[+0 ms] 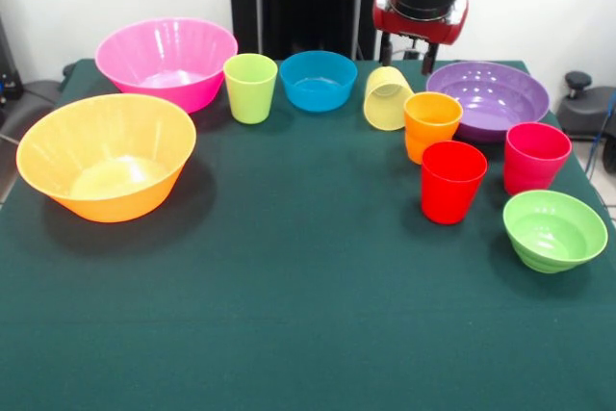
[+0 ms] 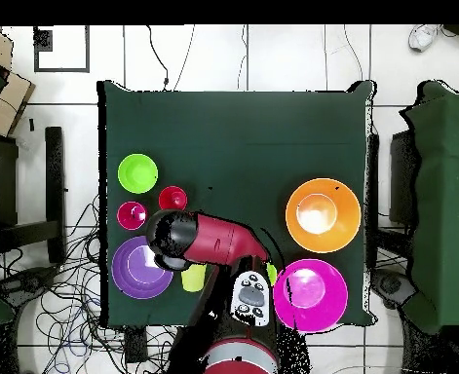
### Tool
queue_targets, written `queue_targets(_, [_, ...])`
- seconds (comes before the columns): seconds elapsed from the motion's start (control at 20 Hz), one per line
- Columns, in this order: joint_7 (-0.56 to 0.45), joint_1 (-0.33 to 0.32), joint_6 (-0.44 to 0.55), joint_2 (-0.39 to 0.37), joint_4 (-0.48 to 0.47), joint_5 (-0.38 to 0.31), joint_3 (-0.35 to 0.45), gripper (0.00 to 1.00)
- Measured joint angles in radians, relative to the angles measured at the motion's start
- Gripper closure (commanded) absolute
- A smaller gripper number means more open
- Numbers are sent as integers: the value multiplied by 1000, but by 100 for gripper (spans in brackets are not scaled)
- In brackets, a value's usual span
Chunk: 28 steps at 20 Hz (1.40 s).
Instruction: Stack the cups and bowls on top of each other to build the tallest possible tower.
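Note:
My gripper [image 1: 404,55] hangs at the table's far edge with its fingers apart and nothing between them. The pale yellow cup [image 1: 387,100] lies on its side just below and in front of it. The orange ribbed cup [image 1: 431,122], red cup [image 1: 452,180] and pink-red cup [image 1: 535,156] stand upright to the right, beside the purple bowl [image 1: 491,93] and the small light green bowl [image 1: 553,228]. The blue bowl [image 1: 318,81] and lime cup [image 1: 250,89] stand at the far middle. Every piece stands alone on the cloth.
The large pink bowl [image 1: 166,60] and large orange bowl [image 1: 106,156] stand at the left. In the overhead view my arm [image 2: 209,239] covers the blue bowl and orange cup. The green cloth [image 1: 289,315] ends at table edges on all sides.

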Motion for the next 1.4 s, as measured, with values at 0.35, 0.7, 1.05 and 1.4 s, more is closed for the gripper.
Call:
queue_targets(0.35, [0, 0, 0, 0, 0, 0, 0, 0])
queue_targets(0.7, [0, 0, 0, 0, 0, 0, 0, 0])
queue_targets(1.05, [0, -1, 0, 8, -3, 0, 1, 0])
queue_targets(1.4, [0, -1, 0, 9, -17, 0, 1, 0])
